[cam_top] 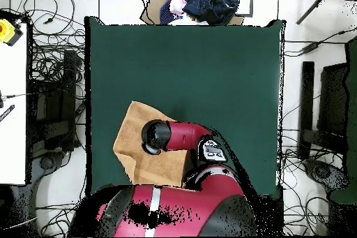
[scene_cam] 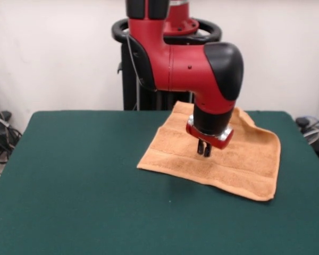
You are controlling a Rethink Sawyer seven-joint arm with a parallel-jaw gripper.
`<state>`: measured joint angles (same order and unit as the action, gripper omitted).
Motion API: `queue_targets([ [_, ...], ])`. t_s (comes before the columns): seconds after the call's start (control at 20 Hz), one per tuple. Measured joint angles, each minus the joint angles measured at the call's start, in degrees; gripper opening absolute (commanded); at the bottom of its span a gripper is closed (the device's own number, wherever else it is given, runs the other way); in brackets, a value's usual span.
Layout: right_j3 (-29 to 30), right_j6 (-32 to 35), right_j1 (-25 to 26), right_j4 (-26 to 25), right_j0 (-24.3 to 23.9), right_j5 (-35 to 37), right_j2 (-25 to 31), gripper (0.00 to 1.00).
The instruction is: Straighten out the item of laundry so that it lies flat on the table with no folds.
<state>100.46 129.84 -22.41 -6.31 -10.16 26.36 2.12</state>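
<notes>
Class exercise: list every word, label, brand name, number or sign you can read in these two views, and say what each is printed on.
No text can be read in either view.
A small white patch on the red and black robot arm, seen from overhead, may be a label or panel; too small to read.
The light orange-tan terry-cloth towel shows only woven band stripes, no lettering.
The dark green felt-covered table bears no markings.
</notes>
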Motion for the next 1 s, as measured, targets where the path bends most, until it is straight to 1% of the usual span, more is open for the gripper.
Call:
queue_targets([
  [0.4, -2.54, 0.0, 0.09, -0.05, -1.92, 0.75, -0.02, 0.0],
  [0.75, -7.88, 0.0, 0.15, -0.09, -5.04, 0.67, -0.04, 0.0],
  [1.0, -11.26, 0.0, 0.17, -0.11, -6.02, 0.69, -0.04, 0.0],
])
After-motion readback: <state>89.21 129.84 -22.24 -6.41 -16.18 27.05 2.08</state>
